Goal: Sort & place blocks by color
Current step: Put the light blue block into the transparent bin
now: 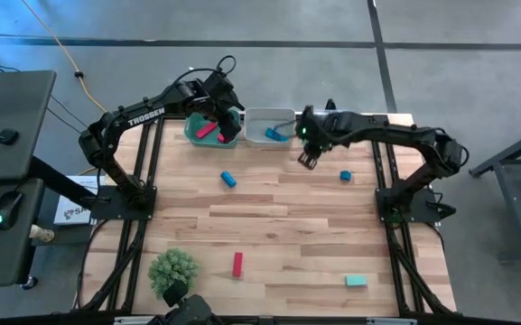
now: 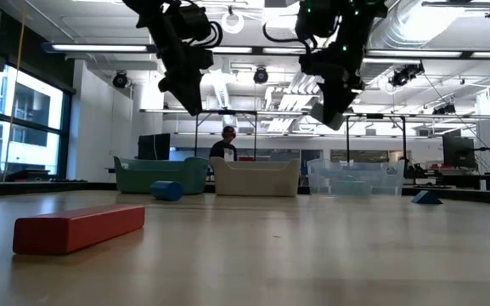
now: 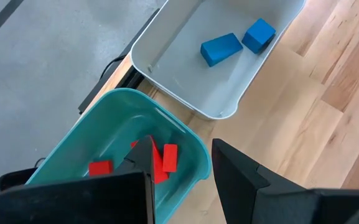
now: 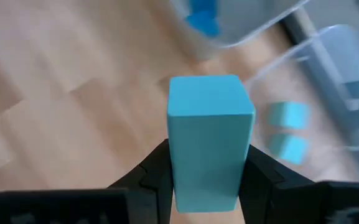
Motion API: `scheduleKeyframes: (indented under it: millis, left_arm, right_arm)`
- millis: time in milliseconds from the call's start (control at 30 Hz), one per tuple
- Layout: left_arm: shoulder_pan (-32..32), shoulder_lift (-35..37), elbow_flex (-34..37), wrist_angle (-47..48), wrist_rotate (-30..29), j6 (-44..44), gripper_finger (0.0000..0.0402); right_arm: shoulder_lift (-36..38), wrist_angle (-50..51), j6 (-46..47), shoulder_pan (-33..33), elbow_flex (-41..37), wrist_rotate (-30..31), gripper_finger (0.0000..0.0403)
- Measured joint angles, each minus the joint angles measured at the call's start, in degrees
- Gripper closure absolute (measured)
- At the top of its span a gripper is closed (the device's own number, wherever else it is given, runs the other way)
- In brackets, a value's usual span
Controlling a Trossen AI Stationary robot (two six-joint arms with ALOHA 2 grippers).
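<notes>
Teal block (image 4: 210,140) is held by the right gripper (image 4: 207,177); the left gripper (image 3: 182,168) is kept open above the green bin (image 3: 195,146)

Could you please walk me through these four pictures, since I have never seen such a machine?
Two dark robot arms work at a wooden table. One picture looks down from above, one looks level across the table, and two come from cameras on the wrists. The left gripper hangs open over the green bin holding red blocks. The right gripper pinches a teal block. The grey bin holds blue blocks. A red bar and others lie loose.
</notes>
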State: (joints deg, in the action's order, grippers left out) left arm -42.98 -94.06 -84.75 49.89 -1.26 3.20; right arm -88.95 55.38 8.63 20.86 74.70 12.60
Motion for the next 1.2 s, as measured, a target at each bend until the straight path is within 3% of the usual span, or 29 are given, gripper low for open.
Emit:
scheduleKeyframes:
  millis: [100,467,633,767,1200]
  left_arm:
    - [0.0,0.0,0.0,0.0,0.0,-0.16,0.0319]
    - [0.0,0.0,0.0,0.0,0.0,-3.57,0.0319]
    - [0.0,0.0,0.02,0.0,0.0,-7.08,0.0319]
    - [0.0,0.0,0.0,0.0,0.0,-9.55,0.0319]
    - [0.0,0.0,0.02,0.0,0.0,-13.53,0.0319]
  right_arm:
    - [0.02,-1.29,-3.64,4.58,0.35,1.93,0.0294]
    - [-0.34,-8.18,-13.89,22.19,0.35,0.4,0.0294]
    - [-3.47,-8.86,-14.06,28.47,0.35,-5.71,0.0294]
    - [-7.83,-7.42,-14.85,31.08,0.35,-8.65,0.0294]
    - [-15.72,-2.91,-16.38,32.46,0.33,-6.4,0.0294]
